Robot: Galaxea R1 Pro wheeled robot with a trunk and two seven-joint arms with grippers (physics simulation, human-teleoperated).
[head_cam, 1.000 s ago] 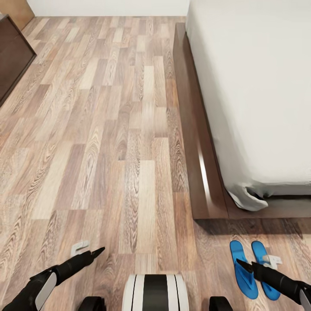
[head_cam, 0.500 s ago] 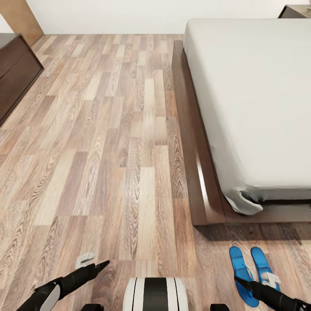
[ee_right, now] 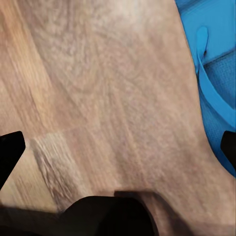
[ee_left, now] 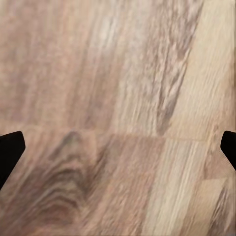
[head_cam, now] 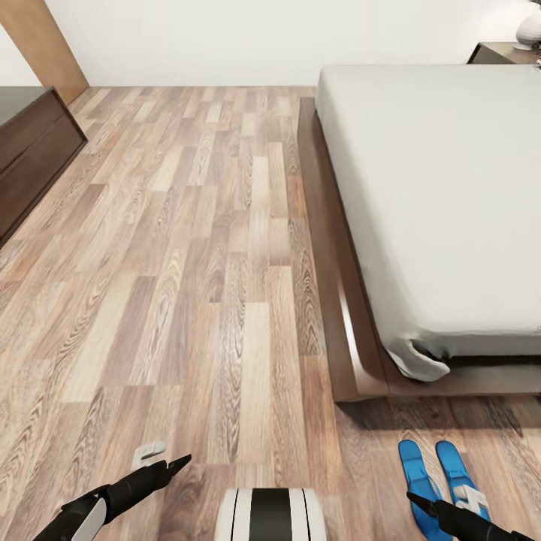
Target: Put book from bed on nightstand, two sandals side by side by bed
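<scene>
two sandals (head_cam: 439,477) lie side by side on the floor (head_cam: 188,263) just past the bed (head_cam: 436,203) foot, both grippers spread empty, the left above bare boards, the right over the floor at a blue sandal's edge; searching the mattress for the book likely comes next.

1. The left arm (head_cam: 83,511) is matte black, with a pale grey, rounded panel set into it behind the tapering black forearm.
2. The left pincer (head_cam: 180,460) ends the arm in a slim black point; in the left wrist view its fingertips (ee_left: 10,150) are plain black wedges.
3. The right pincer (head_cam: 415,499) is likewise black and pointed, carried on a smooth black forearm.
4. The trunk (head_cam: 270,515), between the two arms, is a rounded white shell with a broad black central band and thin dark stripes.
5. In the right wrist view a dark rounded part (ee_right: 110,216) of the body lies between the black fingertips (ee_right: 10,152).
</scene>
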